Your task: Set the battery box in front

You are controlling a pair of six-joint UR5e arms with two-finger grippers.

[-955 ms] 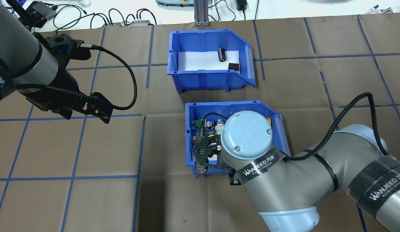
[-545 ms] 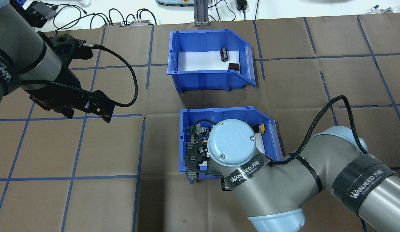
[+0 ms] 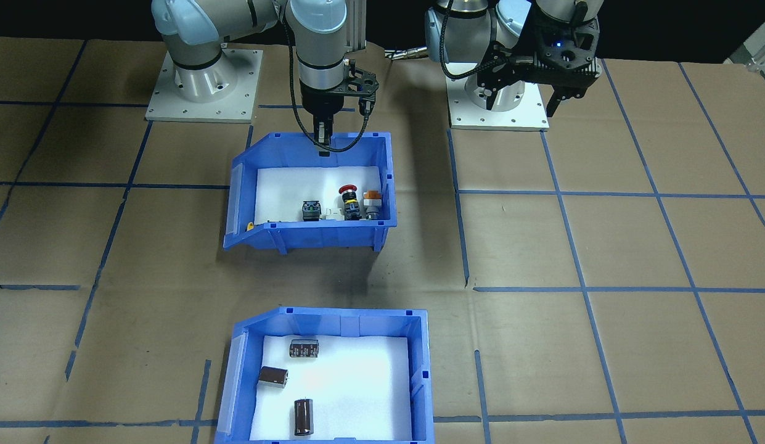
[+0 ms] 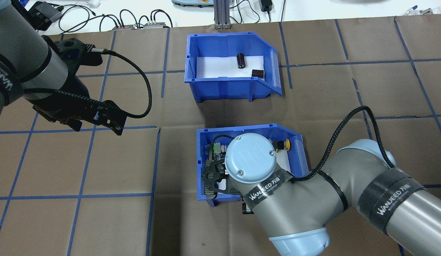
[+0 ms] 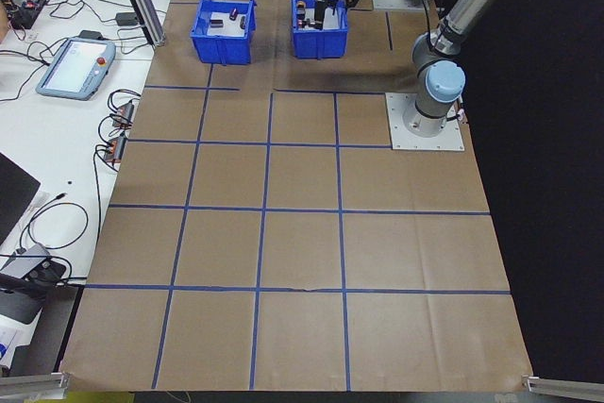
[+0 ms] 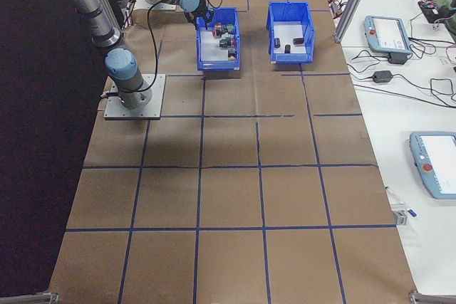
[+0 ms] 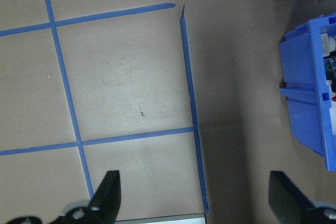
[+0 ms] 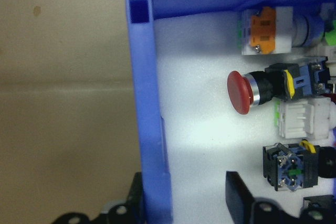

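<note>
The switch bin slid robotward, right hand straddling its wall.

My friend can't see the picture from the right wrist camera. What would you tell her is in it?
The right end effector has its fingers on either side of the blue plastic bin's wall, one outside, one inside. On the bin's white liner lie a red mushroom push-button, an orange-topped switch and other switch parts.

Battery box: blue open-top bin, white liner, three dark cylindrical cells, upright on table.
</note>
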